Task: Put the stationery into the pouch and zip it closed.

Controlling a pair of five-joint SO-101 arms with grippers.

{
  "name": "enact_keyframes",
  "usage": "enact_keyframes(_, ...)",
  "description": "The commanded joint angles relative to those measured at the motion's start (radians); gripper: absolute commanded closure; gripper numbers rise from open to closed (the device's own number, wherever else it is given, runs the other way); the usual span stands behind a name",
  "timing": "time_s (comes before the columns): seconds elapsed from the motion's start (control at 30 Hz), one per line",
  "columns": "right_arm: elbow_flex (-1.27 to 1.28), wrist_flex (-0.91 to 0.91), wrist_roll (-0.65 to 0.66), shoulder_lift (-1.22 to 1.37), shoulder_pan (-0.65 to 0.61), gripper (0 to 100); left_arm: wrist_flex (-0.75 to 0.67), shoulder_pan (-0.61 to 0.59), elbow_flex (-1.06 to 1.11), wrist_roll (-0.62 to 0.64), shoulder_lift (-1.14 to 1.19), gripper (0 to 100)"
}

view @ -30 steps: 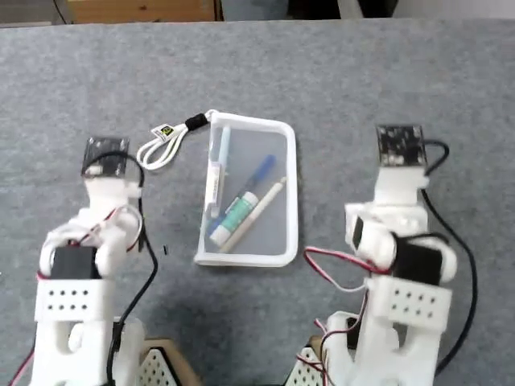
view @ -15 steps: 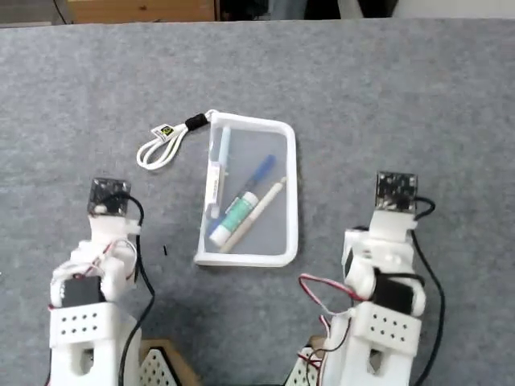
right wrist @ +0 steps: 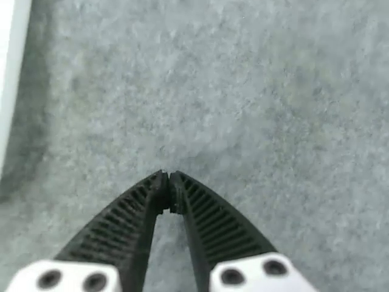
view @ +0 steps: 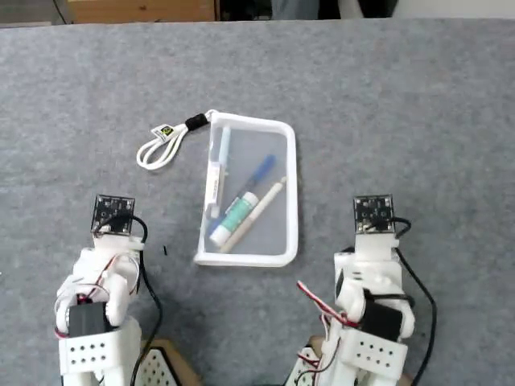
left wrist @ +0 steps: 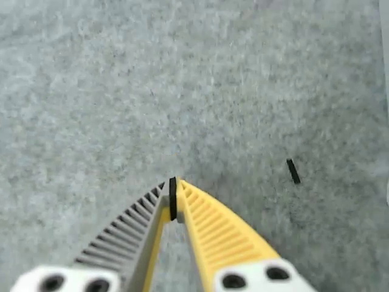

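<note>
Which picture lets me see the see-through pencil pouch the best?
The high view. There the whole clear plastic pouch, white-rimmed, lies flat with pens visible inside. The right wrist view catches just a white strip of the pouch's rim; the left wrist view looks at the grey mat beside it.

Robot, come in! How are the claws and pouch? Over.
Left claw shut, empty. Right claw shut, empty. Pouch flat between arms, pens inside. Small black bit near left claw.
</note>
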Motion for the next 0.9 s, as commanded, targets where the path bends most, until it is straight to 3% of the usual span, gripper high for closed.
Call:
enact_keyframes(0.0, -0.005, 0.075, -0.044, -0.065, -0.014, 98.5, 0.029, 0.012, 0.010, -0.008, -0.017, 97)
enact_keyframes(0.2, -0.005, 0.080, -0.051, -0.071, -0.011, 98.5, 0.095, 0.012, 0.010, -0.008, -0.015, 97)
enact_keyframes(0.87, -0.005, 0.080, -0.046, -0.071, -0.009, 98.5, 0.094, 0.007, 0.010, -0.008, -0.015, 97)
